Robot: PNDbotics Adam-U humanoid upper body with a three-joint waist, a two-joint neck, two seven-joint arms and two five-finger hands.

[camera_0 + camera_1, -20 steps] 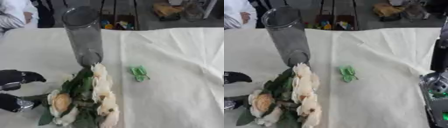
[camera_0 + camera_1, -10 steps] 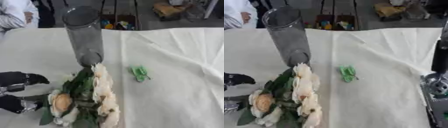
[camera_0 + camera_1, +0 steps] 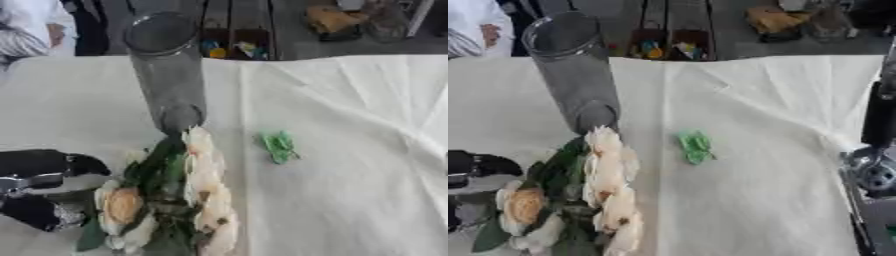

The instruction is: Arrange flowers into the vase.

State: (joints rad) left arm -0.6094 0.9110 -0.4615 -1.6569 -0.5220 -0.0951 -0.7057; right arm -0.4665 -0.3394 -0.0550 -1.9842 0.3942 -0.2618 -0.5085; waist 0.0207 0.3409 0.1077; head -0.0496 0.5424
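Observation:
A tall clear glass vase (image 3: 168,75) stands upright on the white tablecloth, left of centre. Just in front of it lies a bunch of cream and peach flowers (image 3: 199,185) with dark green leaves, its heads running toward the near edge. My left hand (image 3: 45,169) is at the lower left, right beside the bunch. Its fingers are spread above and its thumb (image 3: 35,212) below, with a gap between them that holds nothing. Only my right arm (image 3: 875,150) shows, at the right edge of the right eye view. The right hand itself is out of view.
A small green scrap (image 3: 278,146) lies on the white tablecloth (image 3: 350,125) right of the flowers. The table's far edge runs behind the vase, with clutter on the floor beyond it. A person in white stands at the far left corner.
My left hand has slid rightward, closer to the leaves of the bunch. The vase, the flowers and the green scrap have not moved.

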